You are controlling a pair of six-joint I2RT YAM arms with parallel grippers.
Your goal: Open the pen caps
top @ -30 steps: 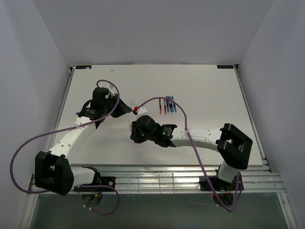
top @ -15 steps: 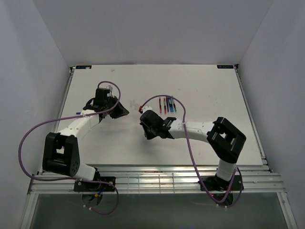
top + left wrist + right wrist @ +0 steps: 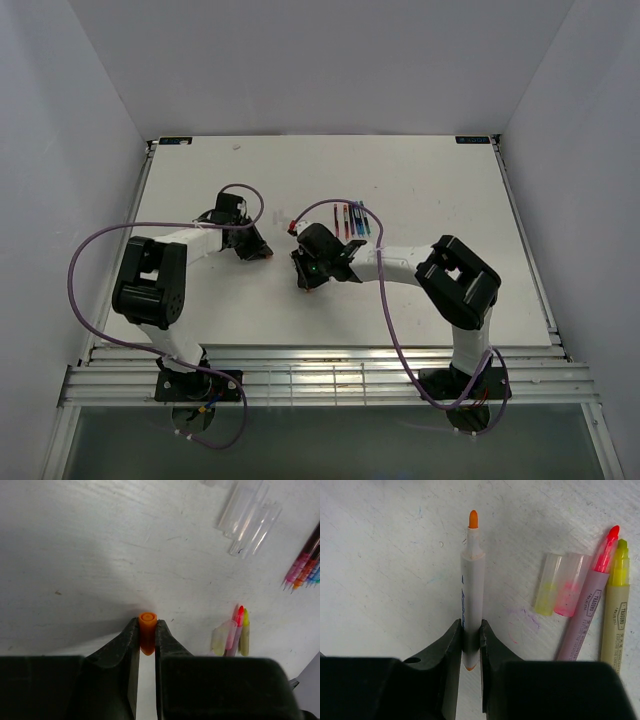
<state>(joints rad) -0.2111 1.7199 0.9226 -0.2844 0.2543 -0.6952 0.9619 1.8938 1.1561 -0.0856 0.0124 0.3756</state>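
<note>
My left gripper (image 3: 147,631) is shut on a short orange pen cap (image 3: 147,625), held just above the white table (image 3: 100,555). Between the fingers of my right gripper (image 3: 472,636) is a white pen (image 3: 472,580), its bare orange tip pointing away. In the top view the left gripper (image 3: 262,250) and the right gripper (image 3: 306,281) sit low near the table's middle, a short way apart. To the right of the held pen lie a pink pen (image 3: 590,605) and a yellow pen (image 3: 616,605), both uncapped, with a yellow cap (image 3: 548,585) and a pink cap (image 3: 570,585) beside them.
Several thin coloured pens (image 3: 350,220) lie in a row behind the right gripper. Clear plastic caps (image 3: 250,520) lie on the table ahead of the left gripper. Purple cables (image 3: 90,270) loop beside both arms. Walls close in the table on three sides.
Both arms have folded in, and their grippers have come down close to the table. The left still grips the orange cap and the right still grips the pen.
</note>
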